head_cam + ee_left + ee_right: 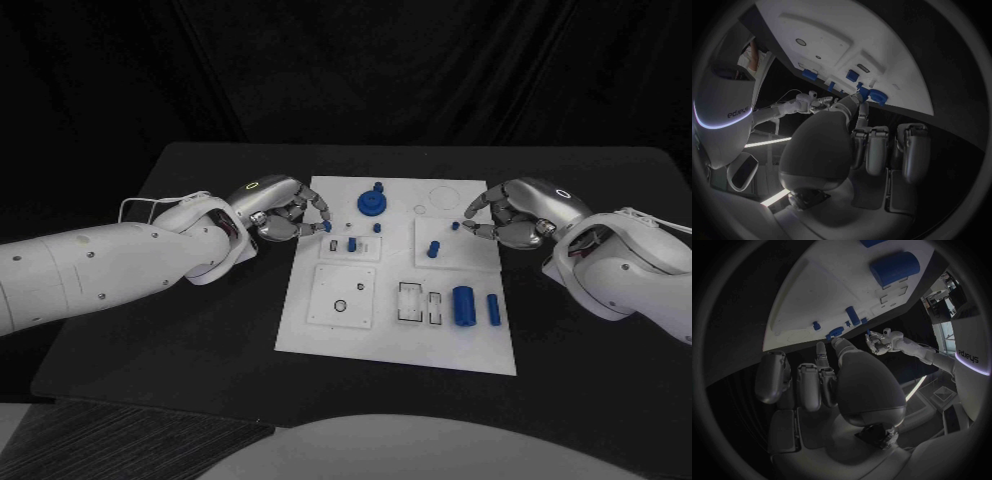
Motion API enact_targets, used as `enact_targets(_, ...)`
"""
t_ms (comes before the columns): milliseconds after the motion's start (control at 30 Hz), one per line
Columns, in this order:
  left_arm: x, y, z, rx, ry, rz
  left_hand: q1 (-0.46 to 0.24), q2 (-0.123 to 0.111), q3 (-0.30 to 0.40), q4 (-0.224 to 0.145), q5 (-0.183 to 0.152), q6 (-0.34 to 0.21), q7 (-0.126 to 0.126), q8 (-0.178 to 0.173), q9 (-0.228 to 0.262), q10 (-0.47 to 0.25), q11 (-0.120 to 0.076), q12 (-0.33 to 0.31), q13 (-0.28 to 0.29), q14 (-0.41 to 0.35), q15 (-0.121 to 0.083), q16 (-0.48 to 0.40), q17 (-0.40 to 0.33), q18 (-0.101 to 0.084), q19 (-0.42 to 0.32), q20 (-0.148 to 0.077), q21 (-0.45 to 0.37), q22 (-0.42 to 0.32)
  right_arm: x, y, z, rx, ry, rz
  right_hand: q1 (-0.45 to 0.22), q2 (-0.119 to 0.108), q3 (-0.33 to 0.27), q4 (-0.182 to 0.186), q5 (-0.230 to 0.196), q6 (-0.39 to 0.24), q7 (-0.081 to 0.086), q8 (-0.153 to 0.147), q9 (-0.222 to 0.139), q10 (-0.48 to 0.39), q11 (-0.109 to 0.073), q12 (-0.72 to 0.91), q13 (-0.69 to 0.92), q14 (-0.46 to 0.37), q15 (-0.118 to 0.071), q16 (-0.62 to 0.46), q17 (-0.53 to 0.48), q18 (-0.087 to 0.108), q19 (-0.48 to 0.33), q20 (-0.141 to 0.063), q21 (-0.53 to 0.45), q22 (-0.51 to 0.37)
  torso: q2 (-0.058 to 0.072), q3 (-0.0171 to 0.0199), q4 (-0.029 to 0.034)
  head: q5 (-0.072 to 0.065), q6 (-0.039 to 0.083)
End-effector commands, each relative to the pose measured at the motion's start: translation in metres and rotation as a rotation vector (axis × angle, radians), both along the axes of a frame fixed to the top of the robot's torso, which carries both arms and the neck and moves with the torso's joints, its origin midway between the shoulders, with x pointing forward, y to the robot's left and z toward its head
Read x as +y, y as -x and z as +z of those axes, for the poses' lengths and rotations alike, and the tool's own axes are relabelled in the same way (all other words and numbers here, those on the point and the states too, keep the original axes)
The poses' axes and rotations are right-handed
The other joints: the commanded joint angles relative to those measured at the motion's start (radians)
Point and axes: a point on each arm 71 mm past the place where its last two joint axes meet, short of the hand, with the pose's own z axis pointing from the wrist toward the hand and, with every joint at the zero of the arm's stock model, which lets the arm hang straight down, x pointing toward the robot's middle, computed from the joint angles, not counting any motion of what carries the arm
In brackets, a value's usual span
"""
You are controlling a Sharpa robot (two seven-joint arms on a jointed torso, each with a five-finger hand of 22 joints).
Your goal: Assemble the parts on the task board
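Table (pixel 173 330) of black carries the white task board (pixel 346 340) at its middle, and both arms reach in so that the left hand (pixel 281 212) sits at the board's left edge and the right hand (pixel 512 215) at its right edge, each near the far rows, probably to work there. Fingers on both are curled inward, but whether either pinches a part I cannot tell. Blue parts lie on the board: a round gear (pixel 374 203) far off, a fat cylinder (pixel 464 306) and thin peg (pixel 493 310) nearer.
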Motion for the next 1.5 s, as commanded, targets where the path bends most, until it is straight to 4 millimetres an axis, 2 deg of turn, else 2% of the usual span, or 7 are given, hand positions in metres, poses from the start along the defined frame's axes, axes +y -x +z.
enact_targets(33,-0.001,0.002,0.002,-0.108,0.009,-0.035,-0.007,-0.003,0.094,0.001,0.017,0.051,-0.005,0.067,0.076,0.105,-0.006,0.002,0.26,0.111,-0.001,0.014,0.267,-0.029,0.066,-0.001,0.014,0.258,0.0,0.001,0.0,-0.014,-0.011,0.005,0.021,-0.006,0.034,0.003,0.023,0.005,0.005,0.012,-0.011,0.108,0.002,0.02,0.267,0.07,0.006,-0.019,0.078,0.041,0.005,0.004,-0.012,0.182,0.0,-0.0008,-0.0001,-0.001,0.0)
enact_targets(133,0.0,0.002,-0.003,-0.118,0.007,-0.036,-0.008,-0.003,0.093,0.001,0.016,0.051,-0.005,0.067,0.077,0.105,-0.006,0.002,0.26,0.111,-0.001,0.014,0.267,-0.029,0.065,-0.001,0.014,0.257,0.0,0.002,0.0,-0.017,-0.013,0.006,0.021,-0.006,0.034,0.003,0.023,0.005,0.005,0.012,-0.011,0.108,0.002,0.02,0.267,0.07,0.006,-0.019,0.078,0.041,0.005,0.004,-0.012,0.182,0.0,-0.003,-0.0002,-0.001,0.0)
enact_targets(200,0.0,0.002,-0.005,-0.124,0.008,-0.037,-0.008,-0.003,0.093,0.002,0.016,0.051,-0.005,0.068,0.077,0.105,-0.006,0.002,0.26,0.111,-0.001,0.014,0.267,-0.029,0.065,-0.001,0.013,0.257,0.0,0.002,0.0,-0.018,-0.014,0.007,0.021,-0.006,0.034,0.003,0.023,0.005,0.005,0.012,-0.011,0.108,0.002,0.02,0.267,0.07,0.006,-0.019,0.078,0.041,0.005,0.004,-0.012,0.182,-0.001,-0.0031,0.0005,-0.001,0.0)
enact_targets(567,-0.004,0.001,-0.012,-0.117,0.005,-0.049,-0.008,-0.003,0.092,0.002,0.015,0.05,-0.005,0.068,0.077,0.105,-0.006,0.002,0.26,0.111,-0.001,0.014,0.267,-0.028,0.064,-0.001,0.011,0.257,0.0,0.003,-0.001,-0.017,-0.015,0.008,0.022,-0.006,0.034,0.001,0.024,0.005,0.004,0.012,-0.011,0.108,0.002,0.02,0.267,0.07,0.006,-0.019,0.08,0.041,0.005,0.004,-0.012,0.182,0.001,-0.0011,-0.0002,0.0,0.0)
enact_targets(933,-0.006,0.001,-0.016,-0.096,0.0,-0.048,-0.008,-0.002,0.09,0.004,0.013,0.049,-0.005,0.069,0.078,0.105,-0.006,0.002,0.26,0.111,-0.001,0.014,0.267,-0.028,0.062,-0.001,0.009,0.256,-0.001,0.003,-0.001,-0.015,-0.014,0.007,0.022,-0.006,0.035,0.001,0.024,0.005,0.004,0.012,-0.011,0.108,0.002,0.02,0.267,0.07,0.006,-0.019,0.079,0.041,0.005,0.004,-0.011,0.182,-0.001,-0.0015,-0.0007,0.0,0.0)
enact_targets(1267,-0.008,0.0,-0.021,-0.061,-0.011,-0.046,-0.008,-0.002,0.09,0.004,0.012,0.048,-0.005,0.069,0.078,0.105,-0.007,0.002,0.26,0.111,-0.001,0.014,0.267,-0.027,0.061,-0.001,0.007,0.255,-0.001,0.003,-0.001,-0.015,-0.014,0.005,0.022,-0.006,0.035,0.001,0.024,0.006,0.004,0.012,-0.011,0.108,0.002,0.02,0.267,0.07,0.006,-0.019,0.079,0.041,0.006,0.004,-0.011,0.182,0.0,0.0004,-0.0005,-0.001,0.0)
enact_targets(1500,-0.007,-0.001,-0.025,-0.043,-0.02,-0.034,-0.008,-0.001,0.09,0.004,0.012,0.048,-0.005,0.069,0.078,0.105,-0.007,0.002,0.26,0.111,-0.001,0.014,0.267,-0.027,0.061,-0.001,0.008,0.255,-0.002,0.003,-0.001,-0.014,-0.014,0.004,0.023,-0.007,0.035,0.0,0.025,0.006,0.004,0.013,-0.011,0.108,0.002,0.02,0.267,0.07,0.006,-0.019,0.079,0.041,0.006,0.004,-0.011,0.182,0.0,-0.0004,-0.0007,-0.001,0.0)
